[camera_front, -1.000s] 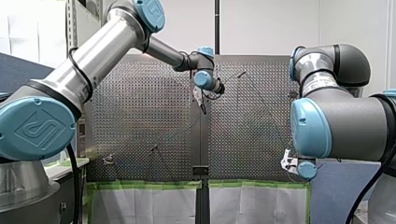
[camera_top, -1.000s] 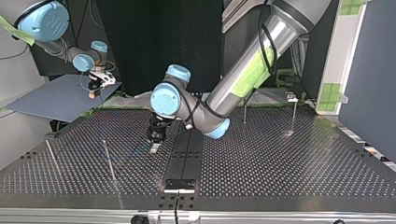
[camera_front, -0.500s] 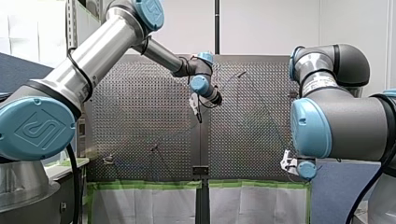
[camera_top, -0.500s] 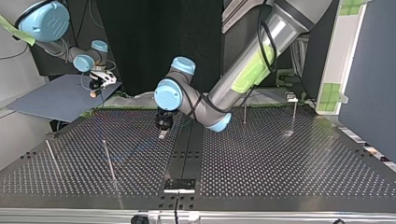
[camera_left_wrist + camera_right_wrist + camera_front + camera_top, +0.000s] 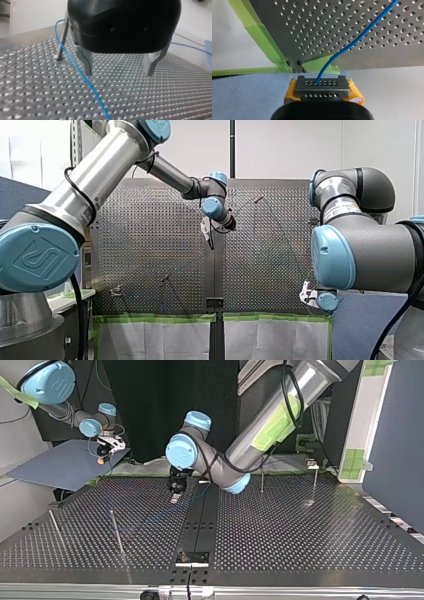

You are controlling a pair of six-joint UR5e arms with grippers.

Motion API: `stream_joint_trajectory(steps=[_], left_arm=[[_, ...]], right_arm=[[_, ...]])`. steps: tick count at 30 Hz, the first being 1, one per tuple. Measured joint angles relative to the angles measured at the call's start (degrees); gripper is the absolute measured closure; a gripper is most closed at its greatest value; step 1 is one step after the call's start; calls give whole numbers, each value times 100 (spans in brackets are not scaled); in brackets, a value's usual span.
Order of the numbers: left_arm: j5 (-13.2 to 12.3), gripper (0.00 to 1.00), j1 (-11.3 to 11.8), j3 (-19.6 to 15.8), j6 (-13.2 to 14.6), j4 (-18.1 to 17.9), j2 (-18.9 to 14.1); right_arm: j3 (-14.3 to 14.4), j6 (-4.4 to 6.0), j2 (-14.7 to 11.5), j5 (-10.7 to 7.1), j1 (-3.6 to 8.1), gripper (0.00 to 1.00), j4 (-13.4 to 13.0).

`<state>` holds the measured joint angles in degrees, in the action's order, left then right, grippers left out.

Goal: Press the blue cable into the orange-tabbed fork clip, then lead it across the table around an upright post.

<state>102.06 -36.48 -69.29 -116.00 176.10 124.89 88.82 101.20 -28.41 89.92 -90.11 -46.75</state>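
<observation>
I am holding my left gripper (image 5: pixel 118 73) spread wide above the perforated table (image 5: pixel 37 87), with nothing between its metal fingers (image 5: pixel 86 63). The blue cable (image 5: pixel 82 75) is running just beside one finger, on its outer side as far as I can judge, and passing an upright post (image 5: pixel 62 37) further off. If I close here, I would likely be pinching air or shoving the cable sideways. My right gripper (image 5: pixel 322 86) is clamping the cable in its yellow pads (image 5: pixel 290 93) off the table's corner, so a careless pull could be snagging it on the post. My left arm (image 5: pixel 260 425) is reaching past the top view's middle, wrist bent, fingers pointing down.
</observation>
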Motion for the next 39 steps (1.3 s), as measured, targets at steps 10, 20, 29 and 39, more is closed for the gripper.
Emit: stream_joint_trajectory(steps=[10,20,29,39], left_arm=[[-284,0,-103,-165,462,140,-421],[-735,0,-157,189,924,477,-785],[-1167,0,-253,618,1354,908,-795],[-1599,0,-286,1118,1651,1385,-781]], right_arm=[[0,-24,1,0,22,100,31],[-18,-21,0,0,31,100,37],[-38,-16,2,0,22,100,35],[-37,-12,1,0,8,100,41]])
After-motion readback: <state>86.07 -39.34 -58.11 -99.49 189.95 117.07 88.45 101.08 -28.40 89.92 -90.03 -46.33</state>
